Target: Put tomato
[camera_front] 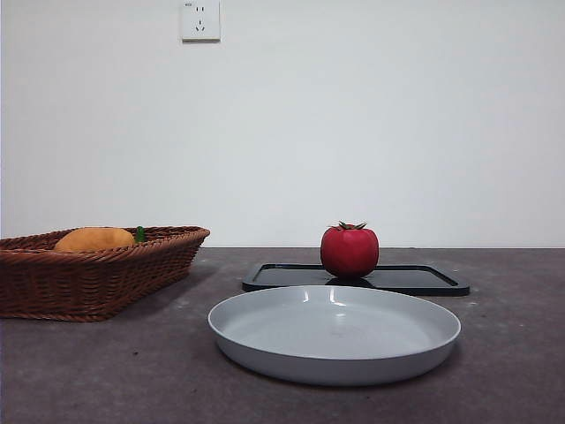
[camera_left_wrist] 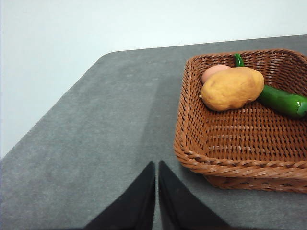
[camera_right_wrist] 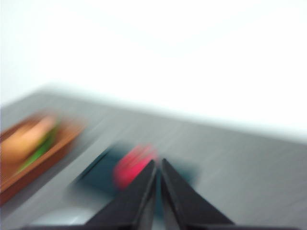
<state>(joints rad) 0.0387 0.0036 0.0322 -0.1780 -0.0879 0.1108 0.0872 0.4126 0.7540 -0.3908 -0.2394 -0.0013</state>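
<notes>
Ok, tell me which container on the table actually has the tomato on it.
The black tray, behind the grey plate. The tomato stands on it; the plate lies bare, and the wicker basket holds other produce.

Only the fingers of each arm show, no wrist, cables, screws or markings in sight.

Left gripper [camera_left_wrist: 157, 165]: two fingers [camera_left_wrist: 136, 201], matte black, smooth, plain. Each a long wedge, wide at base, tapering to a thin pointed tip. Inner edges straight, w/ a slim pale slit between them.

Right gripper [camera_right_wrist: 159, 163]: same build, two black fingers [camera_right_wrist: 184, 199], tapered triangular shape, sharp tips. Pic is blurred, so surface detail can't be read; faint dark teal tint along the inner edges.

Front view: no arm parts visible.
</notes>
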